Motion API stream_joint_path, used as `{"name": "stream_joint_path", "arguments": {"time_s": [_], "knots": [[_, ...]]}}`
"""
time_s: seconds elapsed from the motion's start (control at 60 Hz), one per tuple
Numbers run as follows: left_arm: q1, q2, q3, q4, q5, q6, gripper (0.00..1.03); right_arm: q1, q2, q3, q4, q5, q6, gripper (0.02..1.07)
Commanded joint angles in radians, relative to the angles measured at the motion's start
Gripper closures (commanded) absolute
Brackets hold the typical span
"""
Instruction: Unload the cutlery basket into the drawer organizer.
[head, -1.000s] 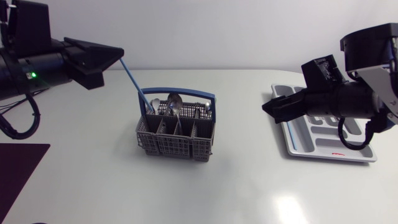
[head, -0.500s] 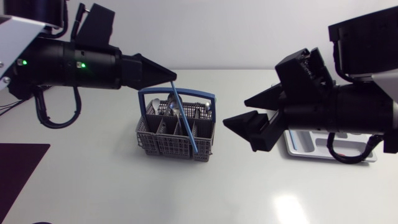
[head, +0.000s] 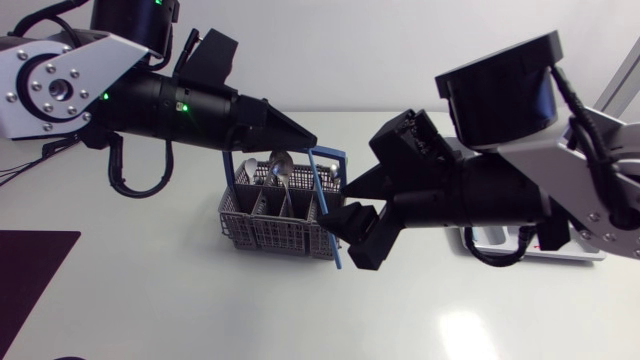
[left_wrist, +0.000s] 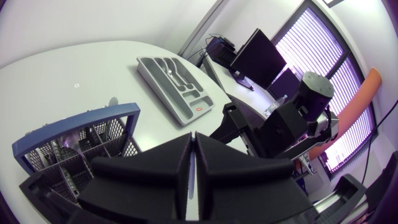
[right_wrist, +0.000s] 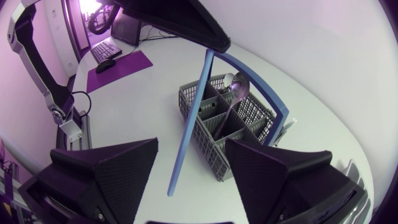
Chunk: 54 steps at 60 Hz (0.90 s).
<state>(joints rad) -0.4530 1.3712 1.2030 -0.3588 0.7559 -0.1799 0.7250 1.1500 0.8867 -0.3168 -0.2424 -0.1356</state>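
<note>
My left gripper (head: 314, 141) is shut on the upper end of a long blue utensil (head: 336, 252), which hangs slanted over the right end of the grey cutlery basket (head: 268, 218). The basket has a blue handle and holds several spoons (head: 282, 163). My right gripper (head: 343, 206) is open with one finger on each side of the blue utensil (right_wrist: 188, 134), apart from it. In the right wrist view, the right gripper (right_wrist: 191, 147) faces the basket (right_wrist: 231, 127), with the left gripper's shut fingers (right_wrist: 186, 22) above it. The grey drawer organizer (left_wrist: 175, 79) lies far right, largely hidden behind my right arm in the head view.
A dark purple mat (head: 30, 275) lies at the table's front left corner. The table (head: 200, 310) in front of the basket is bare white. My right arm crosses over the table between the basket and the organizer.
My left arm swung right, carrying the blue utensil from left of the basket to its right end. My right arm came left from the organizer, and its fingers narrowed around the utensil.
</note>
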Motion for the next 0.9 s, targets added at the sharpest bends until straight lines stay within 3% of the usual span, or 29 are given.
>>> {"name": "stream_joint_path", "arguments": {"time_s": [0.0, 0.267, 0.367, 0.65, 0.717, 0.817, 0.883], "knots": [[-0.007, 0.025, 0.033, -0.003, 0.016, -0.026, 1.0, 0.005, 0.024, 0.015, 0.022, -0.005, -0.015, 0.48], [-0.004, 0.034, 0.033, -0.003, 0.017, -0.026, 1.0, 0.024, 0.07, 0.028, 0.039, -0.012, -0.019, 0.76], [-0.001, 0.034, 0.03, -0.003, 0.022, -0.026, 1.0, 0.031, 0.083, 0.034, 0.041, -0.012, -0.019, 0.91], [0.002, 0.029, 0.024, -0.003, 0.028, -0.026, 0.99, 0.031, 0.099, 0.028, 0.036, -0.009, -0.013, 1.0], [0.004, 0.026, 0.026, -0.003, 0.028, -0.026, 0.88, 0.031, 0.094, 0.02, 0.033, -0.009, -0.015, 1.0], [0.016, 0.014, 0.049, -0.002, 0.028, -0.027, 0.59, 0.03, 0.085, 0.009, 0.027, -0.018, -0.015, 1.0], [0.036, 0.002, 0.084, 0.001, 0.028, -0.027, 0.46, 0.028, 0.076, 0.001, 0.015, -0.018, -0.018, 1.0]]}}
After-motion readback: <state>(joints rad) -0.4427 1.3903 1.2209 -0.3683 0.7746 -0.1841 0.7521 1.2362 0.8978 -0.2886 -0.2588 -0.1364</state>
